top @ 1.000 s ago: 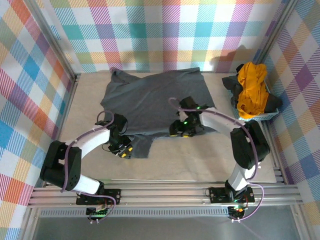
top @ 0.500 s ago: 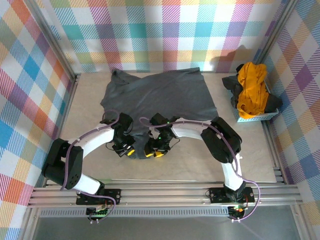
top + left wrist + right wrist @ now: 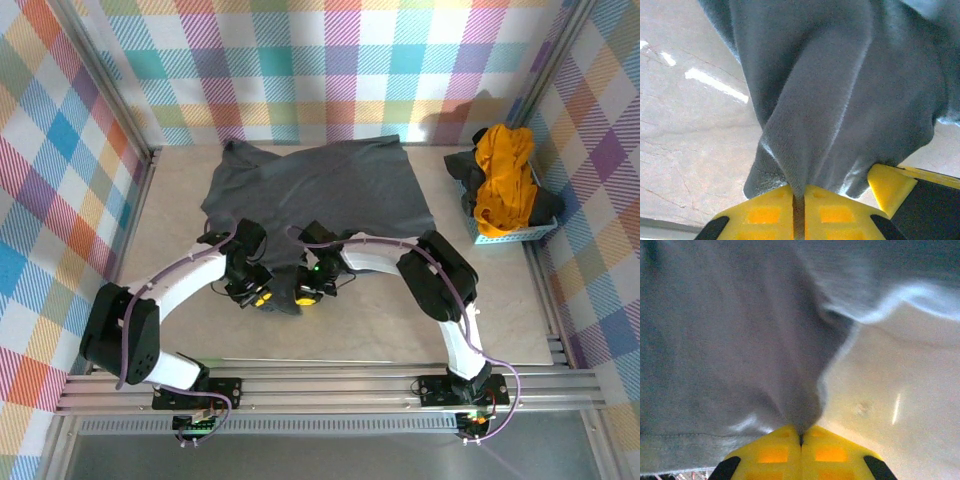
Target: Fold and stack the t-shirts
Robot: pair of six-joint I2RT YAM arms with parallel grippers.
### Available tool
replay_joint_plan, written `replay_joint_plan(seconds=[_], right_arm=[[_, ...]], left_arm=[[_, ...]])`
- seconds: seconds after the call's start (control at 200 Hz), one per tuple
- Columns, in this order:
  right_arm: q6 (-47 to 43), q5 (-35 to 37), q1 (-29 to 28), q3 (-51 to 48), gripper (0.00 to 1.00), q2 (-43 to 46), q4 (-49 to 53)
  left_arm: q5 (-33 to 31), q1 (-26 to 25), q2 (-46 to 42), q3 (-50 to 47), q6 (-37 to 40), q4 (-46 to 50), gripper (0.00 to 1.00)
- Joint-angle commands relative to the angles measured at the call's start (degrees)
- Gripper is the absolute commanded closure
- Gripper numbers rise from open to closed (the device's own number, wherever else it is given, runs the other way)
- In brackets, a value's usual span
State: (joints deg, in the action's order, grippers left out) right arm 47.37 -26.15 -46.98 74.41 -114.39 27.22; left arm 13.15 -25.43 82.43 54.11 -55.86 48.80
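A dark slate-grey t-shirt (image 3: 320,190) lies spread wide on the table, its near edge gathered between the two arms. My left gripper (image 3: 262,297) is shut on that near edge of cloth (image 3: 840,100), pinched between its yellow fingers (image 3: 840,217). Close to its right, my right gripper (image 3: 305,296) is shut on another bit of the same shirt (image 3: 730,340), the fabric bunching into its closed yellow fingers (image 3: 832,452). A mustard-yellow t-shirt (image 3: 503,178) and another dark grey one (image 3: 462,165) are heaped in the basket.
The light blue plastic basket (image 3: 512,237) stands at the right edge by the plaid wall. Bare beige tabletop (image 3: 400,320) stretches in front of the shirt and at the left (image 3: 170,230). A metal rail (image 3: 320,385) runs along the near edge.
My right gripper swept left from the shirt's right side to beside the left gripper, and closed on the near hem. Both grippers then edged slightly away from the near edge.
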Motion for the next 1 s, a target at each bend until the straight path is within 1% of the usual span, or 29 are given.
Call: replay_joint_plan(seconds=[0.0, 0.04, 0.115, 0.155, 0.185, 0.285, 0.41, 0.495, 0.57, 0.645, 0.73, 0.81, 0.88, 0.915, 0.965, 0.995], right_arm=[[2.35, 1.59, 3.62, -3.47, 1.00, 7.17, 2.62], [2.37, 0.90, 5.15, -4.66, 1.00, 8.56, 2.76], [2.00, -0.81, 8.12, -5.45, 1.00, 10.15, 3.70], [1.52, -1.34, 9.49, -5.34, 1.00, 10.41, 4.46], [1.05, -1.79, 10.70, -5.03, 1.00, 10.27, 5.13], [-0.32, -2.86, 13.45, -4.08, 1.00, 8.63, 6.23], [-0.83, -5.28, 15.74, -2.61, 1.00, 5.76, 6.25], [-1.22, -5.85, 16.03, -1.50, 1.00, 4.73, 6.57], [-1.36, -6.14, 16.01, -0.95, 1.00, 4.36, 6.86], [-1.57, -6.27, 16.03, -0.76, 1.00, 4.17, 7.40], [-1.67, -6.78, 15.96, -1.15, 1.00, 4.26, 7.79], [-1.80, -6.97, 15.87, -2.17, 1.00, 4.70, 7.93], [-3.04, -6.01, 15.87, -2.35, 1.00, 4.79, 9.31], [-3.92, -4.72, 15.88, -1.98, 0.91, 4.79, 10.61], [-5.16, -2.37, 16.02, -1.49, 0.75, 5.00, 12.72], [-5.71, -0.74, 16.09, -1.17, 0.69, 5.43, 13.71]], left_arm=[[3.36, -1.20, 0.03, 2.60, 0.74, 2.13, 0.83], [4.79, -1.64, 0.93, 3.29, 0.96, 1.21, 0.77], [5.21, -3.12, 2.27, 5.31, 1.91, -0.62, 0.60], [4.27, -3.73, 2.55, 6.07, 2.07, -0.35, 0.55], [3.46, -4.09, 2.37, 5.91, 1.82, -0.20, 0.54], [1.56, -4.27, -0.38, 1.81, -0.79, -0.82, 0.54], [-0.13, -4.24, -4.45, -4.51, -3.02, -1.42, 0.60], [-0.01, -4.36, -5.18, -7.65, -3.25, -4.48, 0.62], [1.60, -4.52, -4.17, -9.55, -4.07, -8.75, 0.61], [2.41, -5.15, -1.92, -10.03, -5.67, -10.82, 0.60], [1.21, -6.91, -0.41, -9.01, -7.02, -12.18, 0.60], [0.85, -8.66, -0.08, -7.76, -9.35, -13.85, 0.62], [0.69, -10.69, 1.52, -5.35, -9.89, -13.02, 0.63], [1.25, -11.67, 3.17, -3.86, -9.30, -11.73, 0.63], [2.15, -13.16, 5.98, -1.72, -8.03, -8.69, 0.62], [2.59, -14.06, 7.46, -0.56, -7.19, -6.89, 0.62]])
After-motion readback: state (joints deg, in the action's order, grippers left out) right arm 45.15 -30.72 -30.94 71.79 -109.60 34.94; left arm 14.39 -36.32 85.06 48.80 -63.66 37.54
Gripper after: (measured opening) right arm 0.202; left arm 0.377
